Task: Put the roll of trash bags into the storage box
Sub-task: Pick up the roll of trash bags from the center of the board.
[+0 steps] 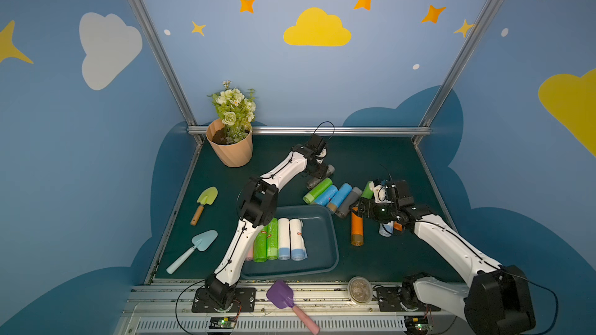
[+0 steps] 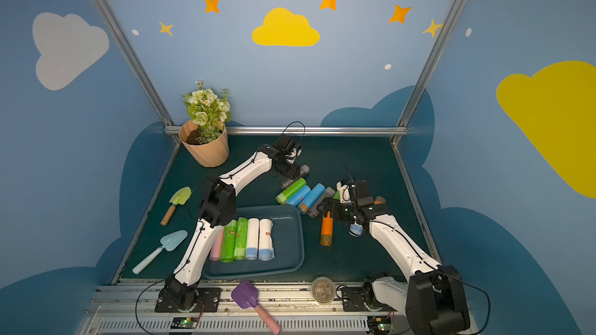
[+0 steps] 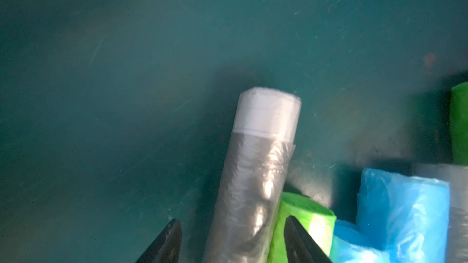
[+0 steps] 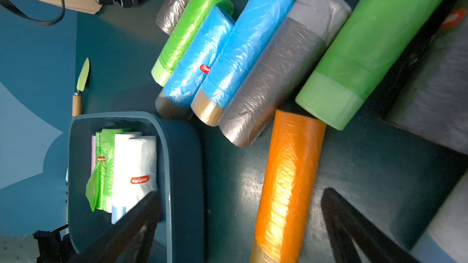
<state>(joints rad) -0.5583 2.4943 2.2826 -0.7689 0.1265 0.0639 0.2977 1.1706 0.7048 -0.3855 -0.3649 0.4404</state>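
The storage box lies at the front centre of the mat with several rolls side by side in its left half. Behind it to the right lies a pile of green, blue and grey rolls. My left gripper is open and straddles a grey roll at the pile's far end, with a gap showing beside one finger. My right gripper is wide open over the far end of an orange roll, touching nothing.
A peach flowerpot stands at the back left. A green trowel and a pale blue trowel lie left of the box. A purple scoop and a round lidded tub sit on the front rail. A white-and-blue roll lies under my right arm.
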